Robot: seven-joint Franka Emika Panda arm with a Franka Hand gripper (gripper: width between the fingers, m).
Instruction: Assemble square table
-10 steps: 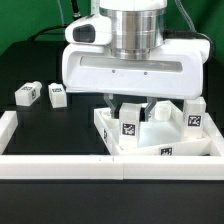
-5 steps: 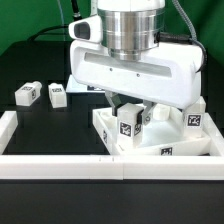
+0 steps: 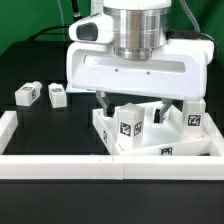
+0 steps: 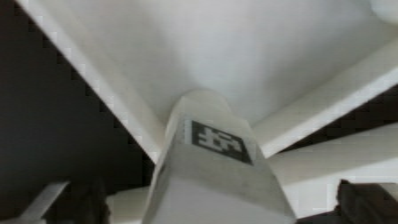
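The square table's white tray-like top lies at the exterior view's right. One tagged white leg stands upright on it near its front left corner. My gripper hangs straight over that leg, open, with a dark finger on each side and a gap to each. The wrist view shows the leg rising between the fingertips in front of the top's inside. Another tagged leg stands at the top's right side. Two loose legs lie on the black table to the left.
A long white border rail runs along the front edge. A second rail runs down the exterior view's left. The gripper's wide white body appears above the back of the top.
The jaws have spread wide and let go of the upright leg, which stays standing on the top. The gripper body has shifted only slightly.
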